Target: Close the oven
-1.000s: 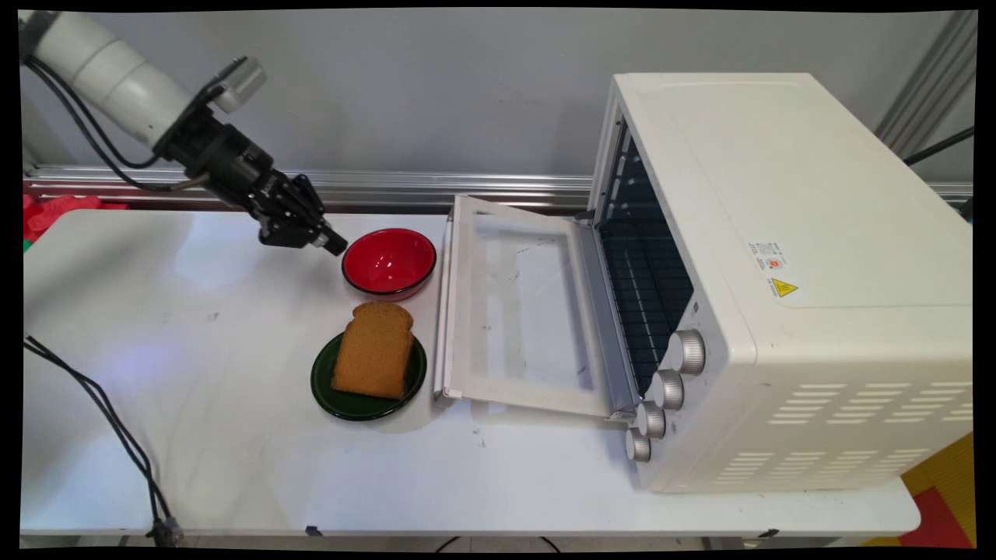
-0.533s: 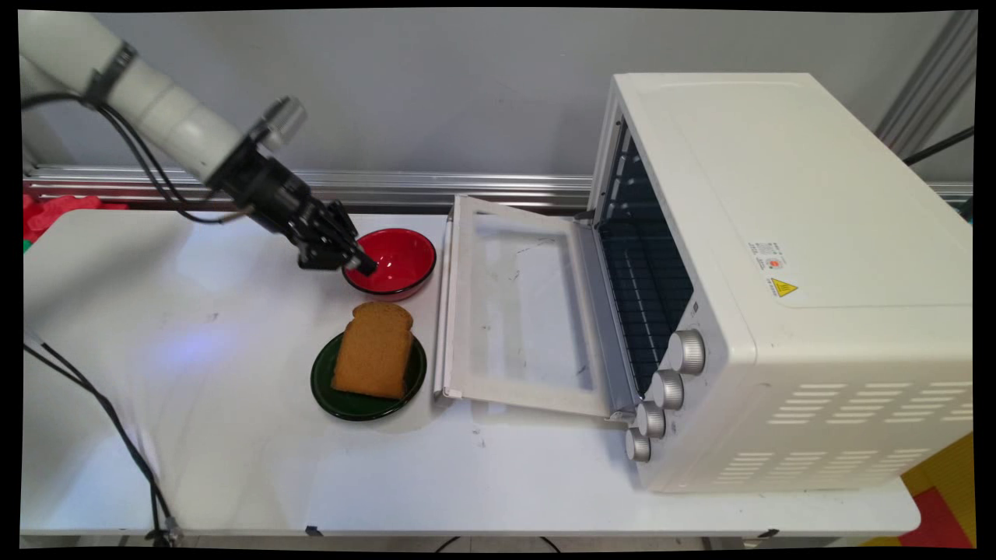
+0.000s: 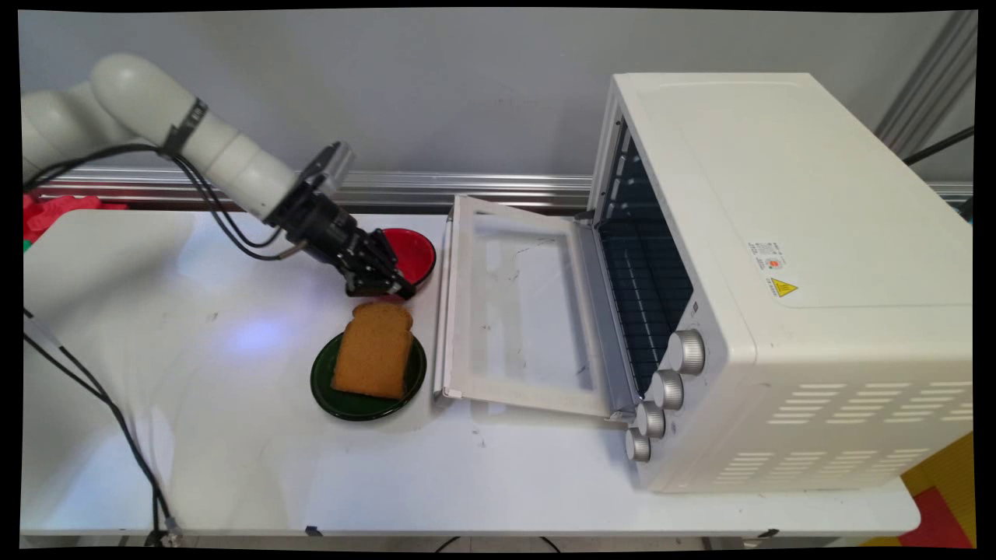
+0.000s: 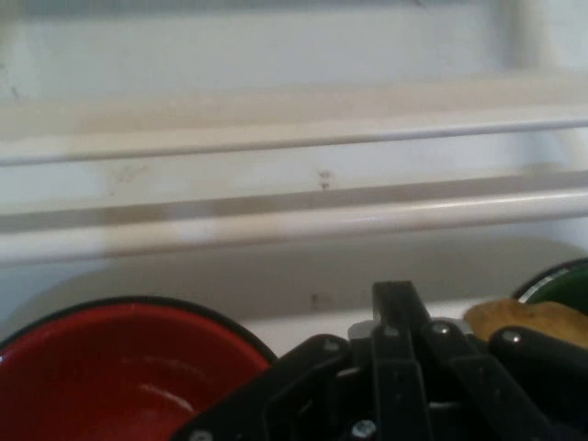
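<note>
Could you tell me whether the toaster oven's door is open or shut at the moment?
Open. The oven door is folded down flat toward the table, exposing the dark rack inside.

Red bowl (image 3: 410, 250): left part hidden behind gripper (image 3: 389, 286) in main view; cut by bottom edge in hand view. Bread slice (image 4: 533, 322) and green plate (image 4: 559, 283): only slivers at hand view's right edge. Fingers shut.

I'm seeing even, bright light on the table (image 3: 233, 467), with pale glare left of the toast (image 3: 373, 354) and soft shadows under the oven (image 3: 778, 272) door. The hand view is looking soft, the bowl (image 4: 110, 377) blurring.
</note>
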Robot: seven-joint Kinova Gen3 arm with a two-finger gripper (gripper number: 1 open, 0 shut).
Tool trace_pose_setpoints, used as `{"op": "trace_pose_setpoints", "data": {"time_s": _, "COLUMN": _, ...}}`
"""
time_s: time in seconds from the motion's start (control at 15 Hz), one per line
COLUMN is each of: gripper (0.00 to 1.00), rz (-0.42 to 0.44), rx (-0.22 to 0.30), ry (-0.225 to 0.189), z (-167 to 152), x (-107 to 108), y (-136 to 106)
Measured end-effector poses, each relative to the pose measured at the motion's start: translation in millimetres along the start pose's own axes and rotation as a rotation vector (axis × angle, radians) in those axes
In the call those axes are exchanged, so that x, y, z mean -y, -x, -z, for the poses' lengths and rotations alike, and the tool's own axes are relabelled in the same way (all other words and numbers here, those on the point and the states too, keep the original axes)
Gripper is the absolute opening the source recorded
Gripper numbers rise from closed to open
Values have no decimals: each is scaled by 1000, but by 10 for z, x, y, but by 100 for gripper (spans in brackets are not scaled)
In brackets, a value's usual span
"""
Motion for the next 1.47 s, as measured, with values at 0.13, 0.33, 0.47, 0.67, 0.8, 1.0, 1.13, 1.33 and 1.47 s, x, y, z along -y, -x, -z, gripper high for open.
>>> {"op": "trace_pose_setpoints", "data": {"time_s": 0.13, "gripper": 0, "rz": -16, "rx": 0, "ry": -12, "z": -137, "x": 37, "y": 2}}
{"op": "trace_pose_setpoints", "data": {"time_s": 0.33, "gripper": 0, "rz": -35, "rx": 10, "ry": -20, "z": -292, "x": 65, "y": 17}}
{"op": "trace_pose_setpoints", "data": {"time_s": 0.47, "gripper": 0, "rz": -43, "rx": 14, "ry": -24, "z": -354, "x": 74, "y": 20}}
{"op": "trace_pose_setpoints", "data": {"time_s": 0.67, "gripper": 0, "rz": -53, "rx": 15, "ry": -30, "z": -460, "x": 82, "y": 8}}
{"op": "trace_pose_setpoints", "data": {"time_s": 0.8, "gripper": 0, "rz": -53, "rx": 9, "ry": -35, "z": -514, "x": 87, "y": -13}}
{"op": "trace_pose_setpoints", "data": {"time_s": 1.0, "gripper": 0, "rz": -43, "rx": -8, "ry": -41, "z": -565, "x": 89, "y": -53}}
{"op": "trace_pose_setpoints", "data": {"time_s": 1.13, "gripper": 0, "rz": -38, "rx": -18, "ry": -42, "z": -582, "x": 85, "y": -76}}
{"op": "trace_pose_setpoints", "data": {"time_s": 1.33, "gripper": 0, "rz": -32, "rx": -31, "ry": -39, "z": -571, "x": 81, "y": -112}}
{"op": "trace_pose_setpoints", "data": {"time_s": 1.47, "gripper": 0, "rz": -25, "rx": -44, "ry": -37, "z": -519, "x": 70, "y": -142}}
